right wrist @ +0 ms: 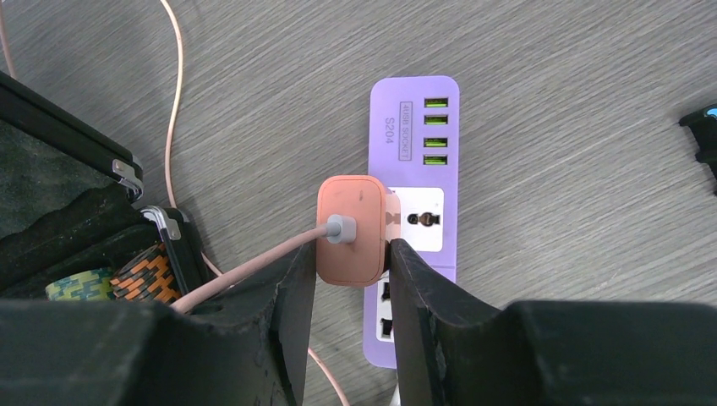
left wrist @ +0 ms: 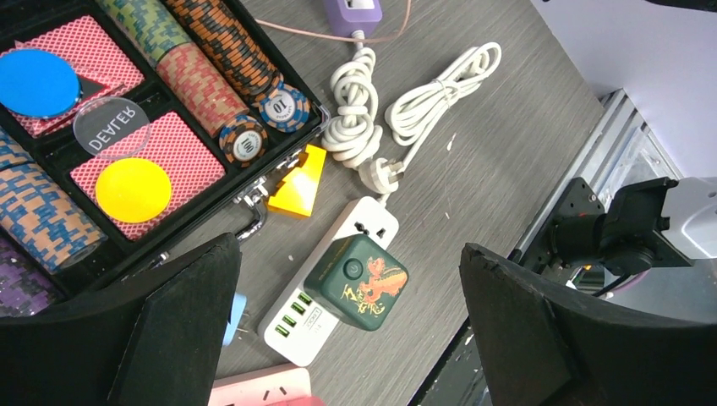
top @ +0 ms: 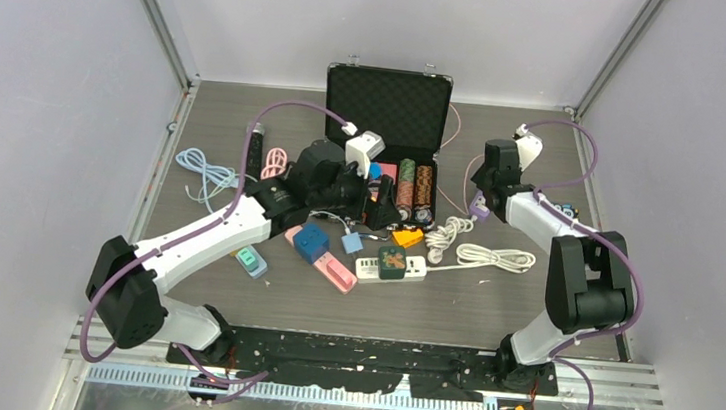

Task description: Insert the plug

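R gripper clamped on pink plug, finger each side; cable exits left. Plug sits over left edge of purple pwr strip, just beside a socket. Seated or not: can't tell. L gripper spread wide, empty, above green charger on white strip, near chip case.
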You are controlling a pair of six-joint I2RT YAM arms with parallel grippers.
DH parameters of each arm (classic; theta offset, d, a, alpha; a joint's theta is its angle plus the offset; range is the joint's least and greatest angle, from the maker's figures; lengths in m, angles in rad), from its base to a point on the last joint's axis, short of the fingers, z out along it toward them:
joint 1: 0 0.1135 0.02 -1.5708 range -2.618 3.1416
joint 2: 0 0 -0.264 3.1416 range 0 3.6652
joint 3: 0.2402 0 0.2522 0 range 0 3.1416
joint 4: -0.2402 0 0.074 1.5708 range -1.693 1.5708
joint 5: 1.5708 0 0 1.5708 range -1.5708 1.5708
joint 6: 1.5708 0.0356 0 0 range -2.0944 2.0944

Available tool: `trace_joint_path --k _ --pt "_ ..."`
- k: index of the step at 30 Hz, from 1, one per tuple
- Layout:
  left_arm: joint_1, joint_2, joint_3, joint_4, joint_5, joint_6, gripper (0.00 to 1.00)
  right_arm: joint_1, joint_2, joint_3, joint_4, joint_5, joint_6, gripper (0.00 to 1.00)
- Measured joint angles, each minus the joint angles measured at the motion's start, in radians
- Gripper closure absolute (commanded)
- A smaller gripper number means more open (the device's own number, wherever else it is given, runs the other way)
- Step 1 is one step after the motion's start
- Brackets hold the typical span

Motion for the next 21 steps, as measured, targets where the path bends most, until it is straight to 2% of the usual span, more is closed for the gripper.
trace_joint_path --k 21 --pt "0.008 0.0 -0.024 -0.025 0.0 0.002 0.0 -0.014 0.031 0.006 0.011 0.015 0.011 0.95"
